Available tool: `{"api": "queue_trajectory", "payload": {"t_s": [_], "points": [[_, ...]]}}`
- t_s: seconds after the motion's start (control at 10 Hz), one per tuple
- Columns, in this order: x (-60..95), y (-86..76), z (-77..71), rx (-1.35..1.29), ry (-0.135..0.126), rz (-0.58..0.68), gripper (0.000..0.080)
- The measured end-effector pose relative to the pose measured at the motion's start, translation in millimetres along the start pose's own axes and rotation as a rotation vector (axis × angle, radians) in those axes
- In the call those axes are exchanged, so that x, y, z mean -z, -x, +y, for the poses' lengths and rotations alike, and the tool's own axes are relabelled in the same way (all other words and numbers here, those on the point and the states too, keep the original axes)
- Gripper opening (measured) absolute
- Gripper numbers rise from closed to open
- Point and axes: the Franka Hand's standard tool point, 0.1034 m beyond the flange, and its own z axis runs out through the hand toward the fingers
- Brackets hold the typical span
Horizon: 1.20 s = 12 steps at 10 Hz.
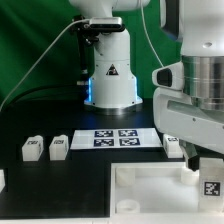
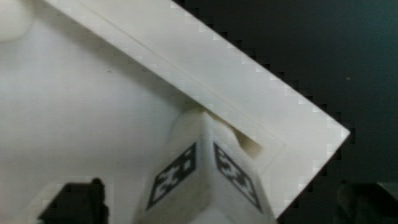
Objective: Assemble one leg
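Observation:
A white leg (image 1: 212,186) with a black-and-white tag stands upright at the near corner of the large white panel (image 1: 150,200), on the exterior view's right. My gripper (image 1: 206,168) hangs right over it. In the wrist view the leg (image 2: 205,175) stands between the fingers, close to the panel's (image 2: 89,110) raised edge. A strip of white panel shows between the leg and the one dark finger (image 2: 80,203) I can make out. The other finger is lost against the black table. The gripper (image 2: 222,208) looks open around the leg.
Two spare legs (image 1: 33,149) (image 1: 59,148) lie on the black table at the exterior view's left, and another (image 1: 172,145) lies behind the gripper. The marker board (image 1: 115,137) lies in front of the robot base (image 1: 110,75). A white part shows at the left edge (image 1: 2,180).

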Motion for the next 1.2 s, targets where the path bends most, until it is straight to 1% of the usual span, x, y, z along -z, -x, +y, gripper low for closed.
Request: {"api": "queue_trajectory", "payload": {"t_s": [0.1, 0.2, 0.3, 0.5, 0.7, 0.8, 0.9, 1.0, 1.1, 1.2], "points": [[1.0, -0.8, -0.8, 0.132, 0.005, 0.008, 0.0646], [5.3, -3.7, -5.7, 0.382, 0.008, 0.035, 0.0648], [7.6, -7.4, -7.7, 0.530, -0.004, 0.054, 0.0648], [4.7, -11.2, -0.4, 0.755, 0.001, 0.066, 0.0648], [5.1, -11.5, -1.1, 0.740, 0.000, 0.066, 0.0648], [5.1, -11.5, -1.1, 0.705, -0.002, 0.066, 0.0524], [5.1, -11.7, -1.0, 0.704, -0.001, 0.066, 0.0524], [5.0, -10.9, -1.5, 0.629, -0.008, 0.063, 0.0384], [4.9, -11.5, -0.9, 0.500, -0.012, 0.062, 0.0291], [4.9, -12.3, -0.2, 0.411, -0.013, 0.061, 0.0291]]}}
